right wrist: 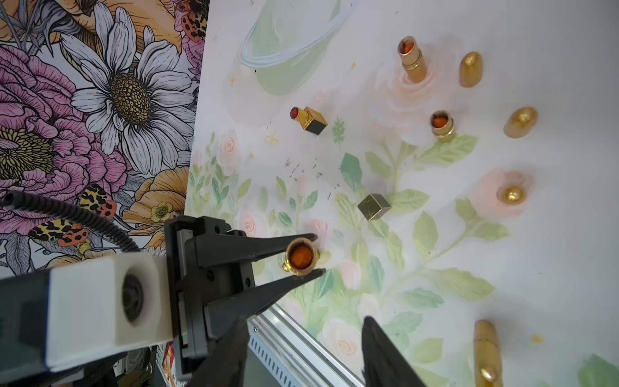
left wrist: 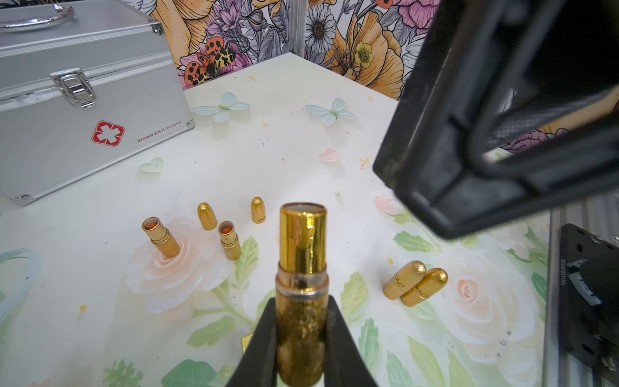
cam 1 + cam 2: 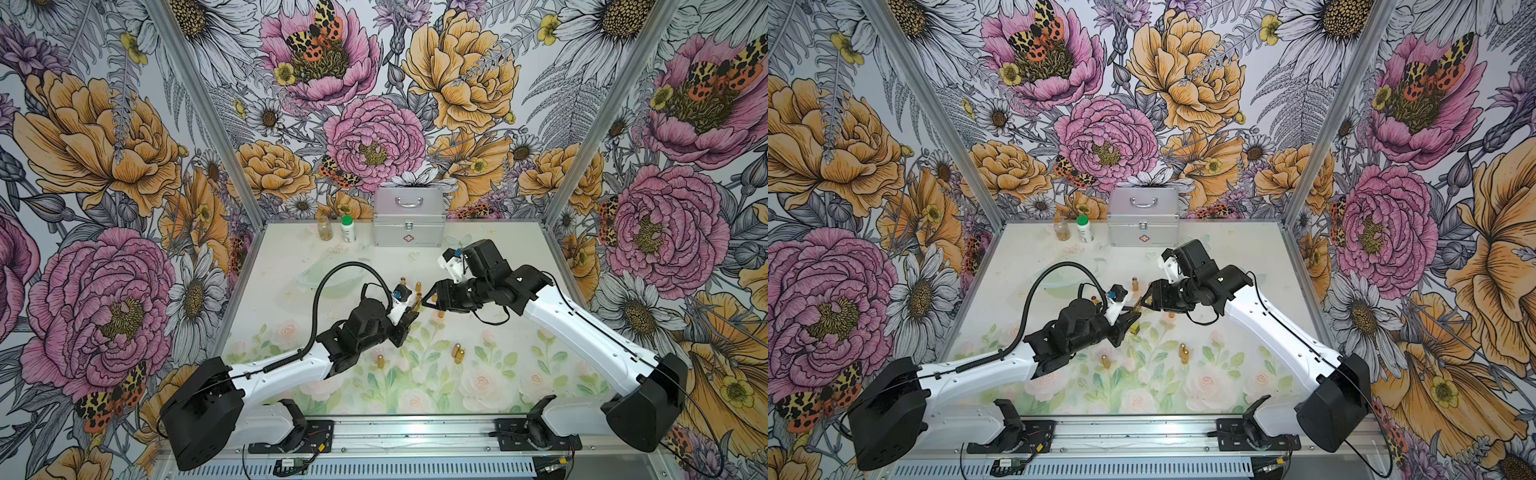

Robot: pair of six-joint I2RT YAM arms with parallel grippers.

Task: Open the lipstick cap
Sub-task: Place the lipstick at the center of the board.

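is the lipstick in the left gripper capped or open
Open: in the right wrist view the lipstick shows a bare tube mouth with orange stick inside, no cap, held in the left gripper.

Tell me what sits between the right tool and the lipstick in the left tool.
Nothing: in the right wrist view the open right tool faces the lipstick across a bare gap.

Case (image 3: 409,216) sat at the table's (image 3: 490,332) back edge, jar (image 3: 324,227) and bottle (image 3: 348,228) just left of it. Mid-table, my left pincer (image 2: 301,301) held the lipstick (image 2: 301,254), my right pincer (image 3: 428,300) facing it (close; whether touching, I couldn't tell). Nearer the front, two tubes (image 3: 458,352) stood touching.
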